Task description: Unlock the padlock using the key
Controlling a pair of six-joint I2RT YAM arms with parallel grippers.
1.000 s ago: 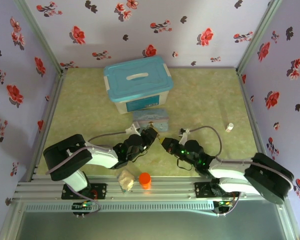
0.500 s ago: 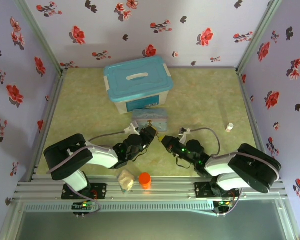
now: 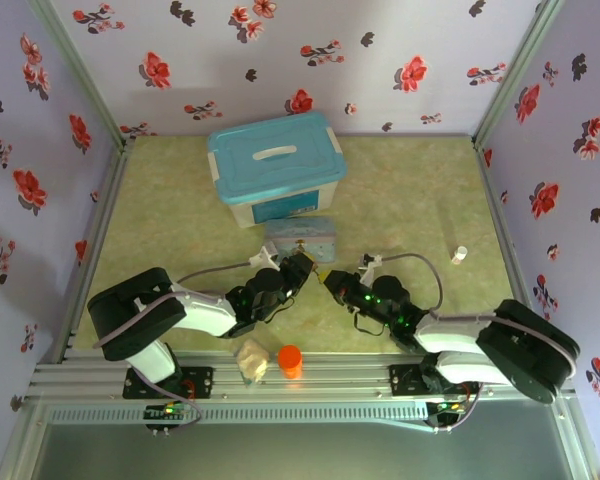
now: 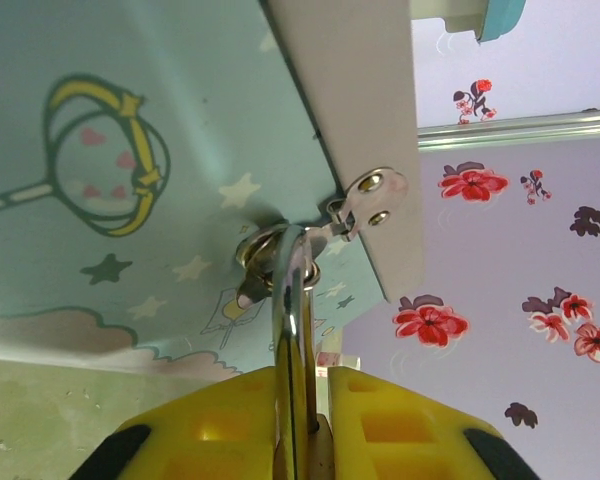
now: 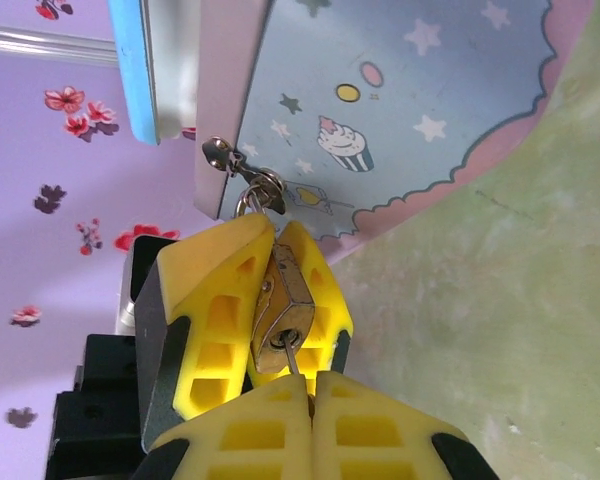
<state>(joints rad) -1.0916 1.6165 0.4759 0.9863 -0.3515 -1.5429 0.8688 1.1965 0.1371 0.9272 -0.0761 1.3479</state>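
The small brass padlock (image 5: 286, 298) hangs by its silvery shackle (image 4: 292, 320) from the hasp of the pale-blue cartoon tin (image 4: 100, 90). My left gripper (image 4: 320, 420) is shut on the padlock body, its yellow fingers (image 5: 215, 300) on either side. The thin grey key (image 5: 294, 362) sticks into the keyhole on the padlock's underside. My right gripper (image 5: 310, 388) is shut on the key's head, which is hidden between the pads. In the top view both grippers meet just in front of the tin (image 3: 302, 238), left gripper (image 3: 298, 270) and right gripper (image 3: 334, 284).
A white box with a blue lid (image 3: 275, 165) stands behind the tin. An orange cylinder (image 3: 290, 360) and a crumpled pale object (image 3: 250, 358) lie near the front rail. A small white tube (image 3: 459, 255) sits at the right. Floral walls enclose the table.
The right arm's elbow and rear links have shifted while its gripper stays at the padlock. The left arm and the padlock have not visibly moved.
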